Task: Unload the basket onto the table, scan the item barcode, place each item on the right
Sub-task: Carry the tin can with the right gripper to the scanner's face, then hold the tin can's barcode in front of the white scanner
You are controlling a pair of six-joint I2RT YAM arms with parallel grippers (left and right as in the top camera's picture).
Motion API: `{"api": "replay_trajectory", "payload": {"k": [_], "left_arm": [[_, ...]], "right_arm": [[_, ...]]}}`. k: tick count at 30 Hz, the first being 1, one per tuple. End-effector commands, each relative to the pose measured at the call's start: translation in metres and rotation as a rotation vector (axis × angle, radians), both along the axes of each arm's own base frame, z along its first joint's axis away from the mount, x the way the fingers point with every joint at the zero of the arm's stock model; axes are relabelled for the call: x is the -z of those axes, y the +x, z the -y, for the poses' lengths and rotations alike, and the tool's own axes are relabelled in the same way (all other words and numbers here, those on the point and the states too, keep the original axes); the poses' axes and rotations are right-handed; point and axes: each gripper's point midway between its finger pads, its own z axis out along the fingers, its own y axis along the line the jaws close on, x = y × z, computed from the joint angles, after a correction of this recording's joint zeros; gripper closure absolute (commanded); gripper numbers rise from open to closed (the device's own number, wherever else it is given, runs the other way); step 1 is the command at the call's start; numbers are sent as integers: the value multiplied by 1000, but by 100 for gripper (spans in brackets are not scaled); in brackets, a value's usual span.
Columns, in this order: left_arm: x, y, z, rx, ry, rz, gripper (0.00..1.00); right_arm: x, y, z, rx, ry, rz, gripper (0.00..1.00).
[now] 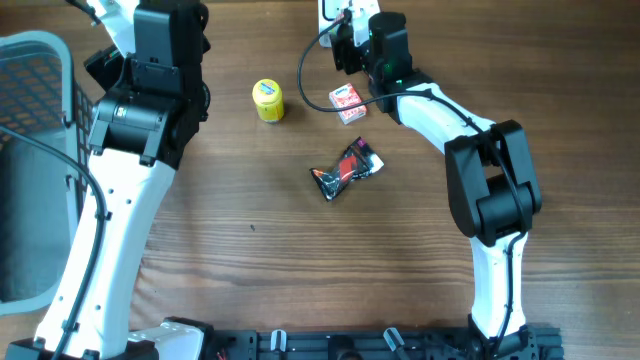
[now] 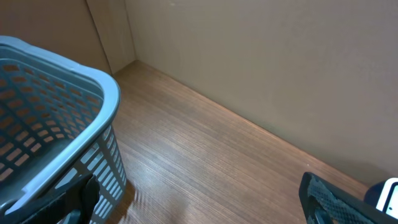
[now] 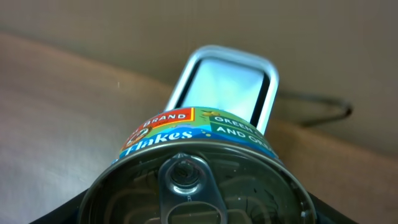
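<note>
The item is a round tin can (image 3: 199,180) with a pull-tab lid and a blue, green and red label. My right gripper (image 3: 199,214) is shut on it, dark fingers at both sides of the can. The can faces the scanner (image 3: 227,81), a white-framed pale window close behind it. In the overhead view the right gripper (image 1: 352,50) sits at the table's far edge beside the scanner (image 1: 333,10), and the can is hidden under the wrist. My left gripper (image 2: 199,208) stands open and empty above the wood beside the basket.
A grey mesh basket (image 1: 30,60) stands at the left; its rim (image 2: 93,118) is close to my left fingers. A yellow jar (image 1: 267,100), a small red-and-white box (image 1: 346,100) and a black-and-red packet (image 1: 346,170) lie mid-table. The scanner's cable (image 3: 323,112) trails right.
</note>
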Motion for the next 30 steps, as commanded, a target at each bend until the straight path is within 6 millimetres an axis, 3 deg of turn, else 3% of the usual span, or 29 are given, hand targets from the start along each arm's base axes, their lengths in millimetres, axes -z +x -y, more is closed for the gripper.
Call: {"api": "replay_trajectory", "payload": {"k": [1, 13, 21, 30], "left_arm": [[-11, -3, -2, -6, -14, 33, 0], [-12, -2, -2, -14, -30, 52, 0], [-13, -2, -2, -14, -30, 53, 0], [-12, -2, -2, -13, -30, 53, 0]], "right_arm": [[-25, 13, -4, 15, 45, 99, 32], [-43, 28, -8, 21, 112, 280, 32], [-24, 32, -10, 21, 129, 325, 32], [-18, 37, -11, 21, 146, 371, 32]]}}
